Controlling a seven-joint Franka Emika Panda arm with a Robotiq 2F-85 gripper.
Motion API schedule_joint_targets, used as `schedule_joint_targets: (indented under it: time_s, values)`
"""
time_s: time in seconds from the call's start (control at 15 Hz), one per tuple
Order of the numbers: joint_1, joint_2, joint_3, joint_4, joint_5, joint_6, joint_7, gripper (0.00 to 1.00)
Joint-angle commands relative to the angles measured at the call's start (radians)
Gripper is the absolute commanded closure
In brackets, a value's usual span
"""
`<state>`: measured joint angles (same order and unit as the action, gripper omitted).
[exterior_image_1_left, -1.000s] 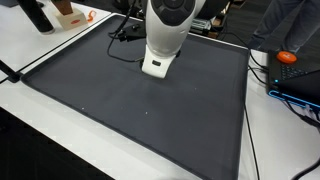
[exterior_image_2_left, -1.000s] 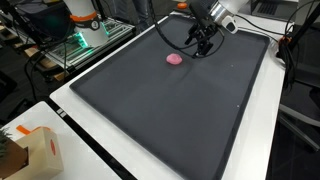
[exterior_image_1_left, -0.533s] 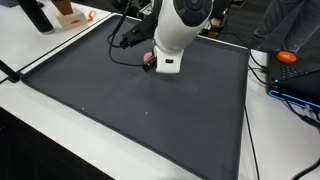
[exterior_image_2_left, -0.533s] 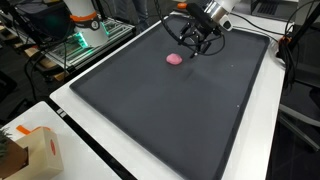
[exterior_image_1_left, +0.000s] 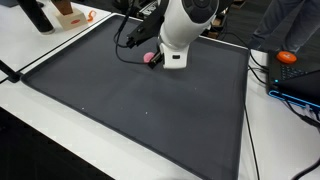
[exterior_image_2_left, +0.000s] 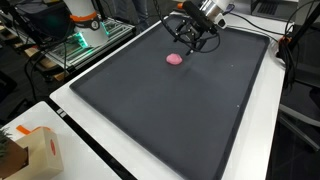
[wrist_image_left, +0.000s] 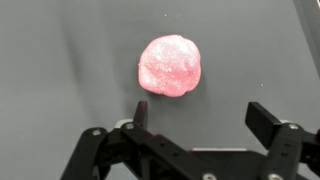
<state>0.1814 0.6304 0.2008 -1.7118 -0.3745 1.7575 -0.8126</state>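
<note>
Pink lump (wrist_image_left: 170, 66) sits upper centre in the wrist view, above the open gap of the claw (wrist_image_left: 200, 118) and a little left of its middle, clear of both fingers. Claw spread wide, gripping nothing. In an exterior view the lump lies on the dark mat (exterior_image_2_left: 150, 120), upper middle of frame, with the claw near its upper right. Lump is rounded, glittery and pale pink (edge slightly uneven).
</note>
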Motion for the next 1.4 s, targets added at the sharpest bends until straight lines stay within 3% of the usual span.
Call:
schedule_joint_targets:
  time_s: [0.0, 0.6, 1.33]
  values:
    - [-0.016, -0.043, 0.015, -0.060, 0.034, 0.018, -0.013, 0.00]
    - [-0.039, -0.009, -0.003, 0.019, 0.148, 0.026, 0.064, 0.00]
    - [-0.107, 0.063, -0.075, 0.139, 0.270, 0.073, 0.430, 0.00]
